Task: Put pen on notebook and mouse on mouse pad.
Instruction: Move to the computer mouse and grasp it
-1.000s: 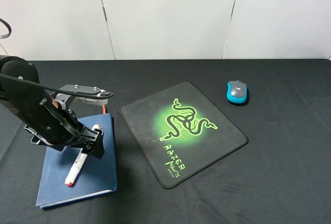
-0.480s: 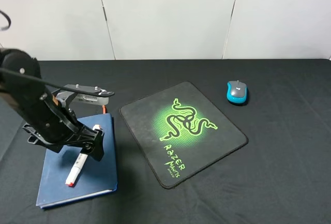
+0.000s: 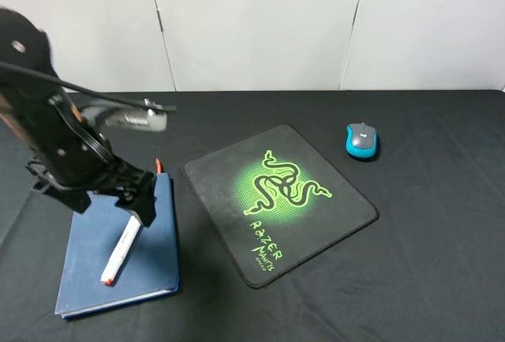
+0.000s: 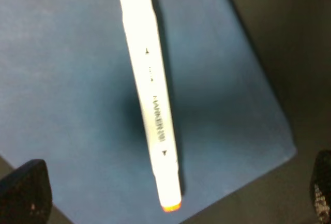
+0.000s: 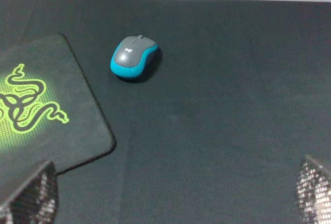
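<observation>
The mouse pad [image 3: 280,200] lies about mid-table [image 3: 426,239]. At its eight o'clock, just beside it, lies the notebook [image 3: 91,267]. The pen [image 3: 120,251] rests on the notebook, running along a line from one o'clock to seven o'clock, its near end just short of the notebook's near edge. The mouse [image 3: 362,140] sits on the bare table at the pad's two o'clock, apart from it.

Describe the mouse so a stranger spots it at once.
Find the black mouse pad with the green snake logo. Off its far right edge, on the black table, sits the mouse. Only it has a grey top and teal sides.
</observation>
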